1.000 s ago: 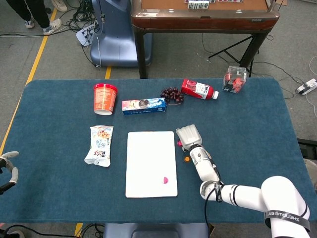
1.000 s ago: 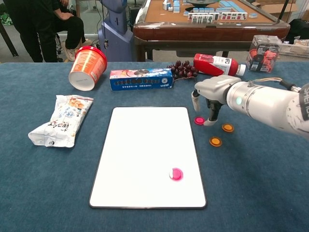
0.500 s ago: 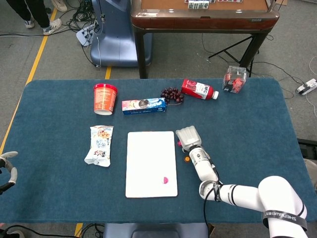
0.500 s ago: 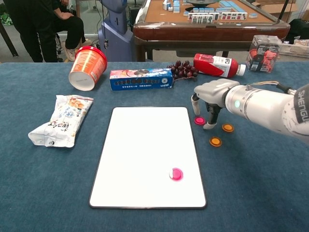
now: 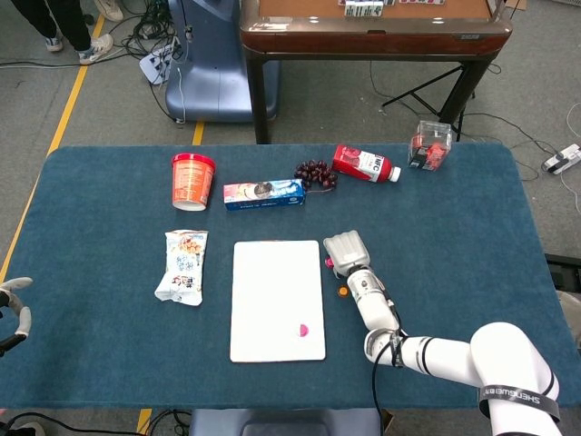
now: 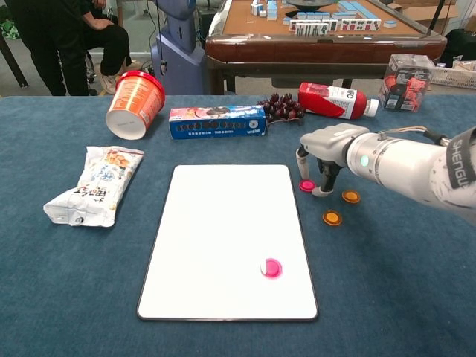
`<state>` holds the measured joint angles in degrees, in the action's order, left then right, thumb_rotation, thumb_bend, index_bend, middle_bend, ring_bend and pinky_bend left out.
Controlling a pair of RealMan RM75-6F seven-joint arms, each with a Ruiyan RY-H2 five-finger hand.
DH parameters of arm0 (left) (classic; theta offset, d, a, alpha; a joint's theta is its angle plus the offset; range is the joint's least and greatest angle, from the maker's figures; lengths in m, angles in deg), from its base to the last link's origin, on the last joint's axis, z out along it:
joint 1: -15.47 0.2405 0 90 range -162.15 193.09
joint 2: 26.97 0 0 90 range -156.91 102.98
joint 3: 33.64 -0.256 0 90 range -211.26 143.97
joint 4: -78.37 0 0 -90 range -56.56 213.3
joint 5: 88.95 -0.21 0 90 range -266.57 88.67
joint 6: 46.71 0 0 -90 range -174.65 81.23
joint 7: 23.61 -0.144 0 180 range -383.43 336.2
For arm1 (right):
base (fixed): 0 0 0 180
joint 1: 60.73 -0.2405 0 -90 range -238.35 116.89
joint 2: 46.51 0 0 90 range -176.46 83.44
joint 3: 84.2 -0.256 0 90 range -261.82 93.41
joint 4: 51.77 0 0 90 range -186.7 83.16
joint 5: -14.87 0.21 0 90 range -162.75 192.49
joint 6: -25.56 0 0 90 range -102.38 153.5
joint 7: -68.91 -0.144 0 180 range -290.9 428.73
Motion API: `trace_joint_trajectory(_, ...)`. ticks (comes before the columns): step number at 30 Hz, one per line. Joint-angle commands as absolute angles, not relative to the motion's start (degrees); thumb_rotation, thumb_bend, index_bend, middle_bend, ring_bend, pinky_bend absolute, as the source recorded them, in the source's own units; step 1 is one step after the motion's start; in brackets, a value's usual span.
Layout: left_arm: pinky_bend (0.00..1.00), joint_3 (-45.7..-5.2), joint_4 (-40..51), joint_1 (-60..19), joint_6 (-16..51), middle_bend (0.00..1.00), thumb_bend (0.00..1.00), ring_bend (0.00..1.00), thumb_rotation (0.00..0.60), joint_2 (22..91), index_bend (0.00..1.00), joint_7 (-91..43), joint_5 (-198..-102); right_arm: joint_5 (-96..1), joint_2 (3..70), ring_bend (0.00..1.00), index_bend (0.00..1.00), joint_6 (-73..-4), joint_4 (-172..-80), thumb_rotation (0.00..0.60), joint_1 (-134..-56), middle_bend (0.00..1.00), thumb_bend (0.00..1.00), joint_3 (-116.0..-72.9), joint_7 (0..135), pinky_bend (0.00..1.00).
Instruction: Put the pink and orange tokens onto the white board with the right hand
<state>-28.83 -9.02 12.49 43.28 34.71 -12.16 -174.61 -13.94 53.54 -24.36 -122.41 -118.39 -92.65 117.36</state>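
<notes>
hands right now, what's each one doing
Left hand: fingers curled, holding nothing.
Right hand: fingers around the pink token, grip cannot be told.

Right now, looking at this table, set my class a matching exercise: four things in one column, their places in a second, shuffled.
Things:
1. round pink token
2. orange paper cup
3. red juice bottle
4. crinkled snack bag

Places:
A. left of the white board
B. on the white board
C. right of the dark grapes
D. on its side, left of the blue biscuit box

Pairs: 1-B, 2-D, 3-C, 4-A
</notes>
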Motion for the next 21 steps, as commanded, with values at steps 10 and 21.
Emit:
trace_joint_trajectory(10, 0.54, -28.88, -9.19, 12.52, 43.26, 0.62, 0.52, 0.46, 0.6, 34.5, 0.37, -11.77, -174.71, -14.94, 53.99, 1.0, 0.43, -24.66, -122.59, 0.6, -118.43, 1.0, 0.27, -91.81, 117.26, 1.0)
trace_joint_trajectory(21, 0.54, -28.91, -9.26, 12.57, 43.31, 0.62, 0.52, 0.46, 0.6, 34.36, 0.37, -11.53, -174.79, -16.21, 54.04, 1.0, 0.5, -25.49, -122.91, 0.6, -118.06, 1.0, 0.29, -91.67, 116.7, 1.0)
